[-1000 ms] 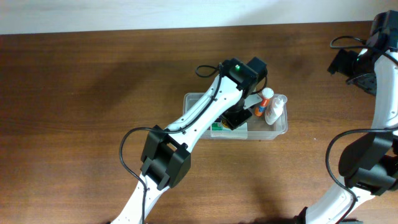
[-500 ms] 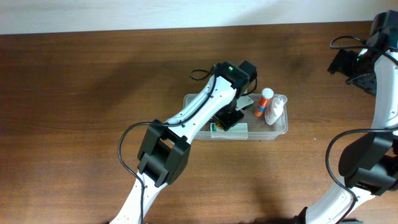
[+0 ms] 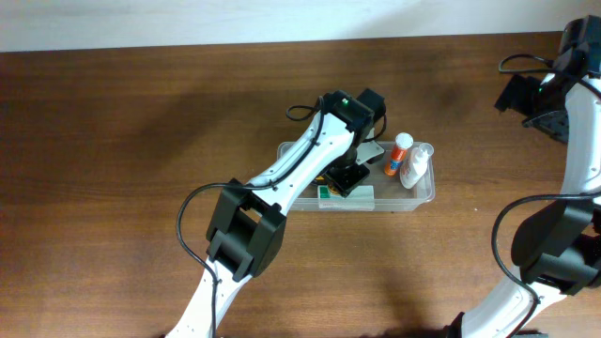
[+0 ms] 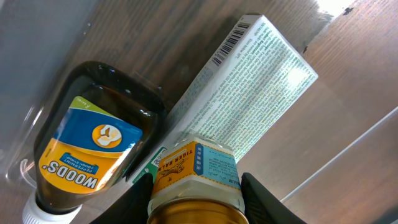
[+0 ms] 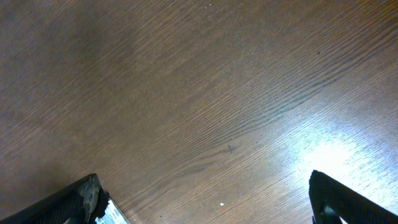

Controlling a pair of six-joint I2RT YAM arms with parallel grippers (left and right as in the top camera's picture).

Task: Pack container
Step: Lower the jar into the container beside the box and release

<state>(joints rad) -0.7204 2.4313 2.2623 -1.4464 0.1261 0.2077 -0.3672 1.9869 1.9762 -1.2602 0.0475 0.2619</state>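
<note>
The clear plastic container (image 3: 424,192) stands mid-table. My left gripper (image 3: 348,176) reaches down into it, shut on a small jar (image 4: 196,171) with an orange and blue label and a gold lid. Below the jar, in the left wrist view, lie a white printed box (image 4: 252,87) and a dark bottle (image 4: 87,152) with a blue and orange label. The box's green end also shows in the overhead view (image 3: 331,196). My right gripper (image 3: 528,96) is open and empty over bare wood at the far right; its fingers (image 5: 205,193) are spread wide.
A white-capped orange bottle (image 3: 398,153) and a white bottle (image 3: 415,166) lie in the container's right end. The container's translucent wall (image 4: 43,56) is close on the left of the jar. A pale wall runs along the table's far edge.
My left wrist has shifted a little to the left over the container and moved lower. The right arm has not moved.
</note>
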